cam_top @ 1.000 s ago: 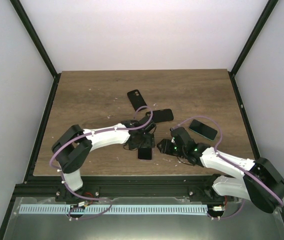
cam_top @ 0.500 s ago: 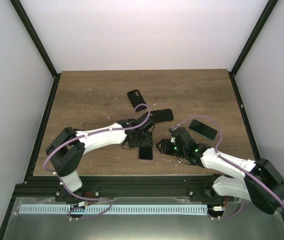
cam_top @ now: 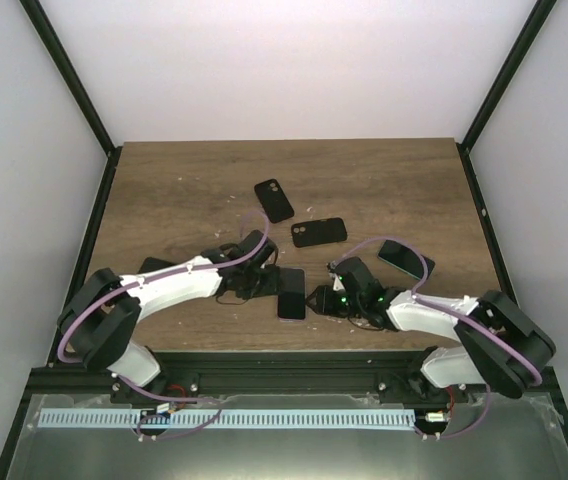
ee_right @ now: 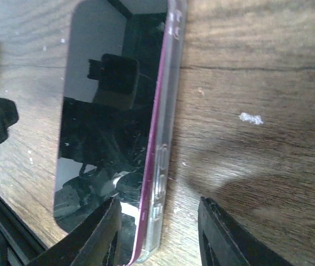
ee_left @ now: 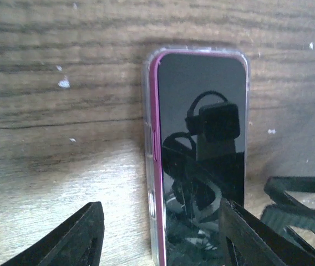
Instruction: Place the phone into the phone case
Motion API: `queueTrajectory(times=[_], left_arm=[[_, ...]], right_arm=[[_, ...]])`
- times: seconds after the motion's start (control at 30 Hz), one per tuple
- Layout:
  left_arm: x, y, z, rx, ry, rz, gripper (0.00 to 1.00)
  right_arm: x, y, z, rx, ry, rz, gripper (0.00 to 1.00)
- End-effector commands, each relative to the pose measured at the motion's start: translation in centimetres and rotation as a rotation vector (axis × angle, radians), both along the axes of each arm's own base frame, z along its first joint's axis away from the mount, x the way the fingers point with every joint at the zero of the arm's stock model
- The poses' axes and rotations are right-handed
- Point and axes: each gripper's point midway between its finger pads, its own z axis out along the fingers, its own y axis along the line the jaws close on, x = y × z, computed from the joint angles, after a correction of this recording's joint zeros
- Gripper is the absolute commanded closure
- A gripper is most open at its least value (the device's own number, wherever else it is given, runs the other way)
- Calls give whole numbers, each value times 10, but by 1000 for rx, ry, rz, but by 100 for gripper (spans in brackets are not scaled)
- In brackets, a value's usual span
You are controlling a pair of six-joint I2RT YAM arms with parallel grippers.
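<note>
Between left gripper (ee_left: 160, 206) jaws, long edge of phone (ee_left: 202, 127) seated in phone case (ee_left: 147, 111)

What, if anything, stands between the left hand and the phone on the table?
Nothing visible does. The phone lies screen up on the table, its edges rimmed by the clear case, and its left long edge runs between the open fingers of the left hand.

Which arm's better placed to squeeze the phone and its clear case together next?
Left, probably. The left gripper straddles one long edge of the phone in the phone case, from the side. The right gripper brackets only one long edge near a corner.
</note>
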Motion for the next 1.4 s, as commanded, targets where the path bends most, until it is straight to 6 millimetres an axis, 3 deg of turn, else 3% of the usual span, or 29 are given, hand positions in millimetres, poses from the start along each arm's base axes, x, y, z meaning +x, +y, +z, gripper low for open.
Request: queueTrajectory(times=[0.0,0.2,0.4,0.57,0.73,0.9,1.07,1.2,1.37], left_arm=[[-1,-14,2,-58,-20,-78,42],[-10,-11,-18,-49,13,-109,47],[-15,-12,-30,-50,36,-119,62],[-17,-18,-35,-71,42,-123,78],[-22,-24,-40,-58,55,-135,83],[-25,-26,-43,-59,67,-128,84],[-21,-25,-29,-66,47,-109,76],[-17,-15,-15,-48,16,-81,67],[-17,-9,-3,-71,-7,-65,65]], right_arm=[[5,14,4,30,-8,32,62],[3,18,-8,30,21,49,65],[3,17,-17,12,37,38,72],[5,17,-18,9,33,33,84],[7,18,-20,6,35,30,89],[9,15,-24,-14,31,18,89],[11,16,-21,-15,26,20,88],[7,21,1,31,10,47,72],[-2,24,14,65,18,90,71]])
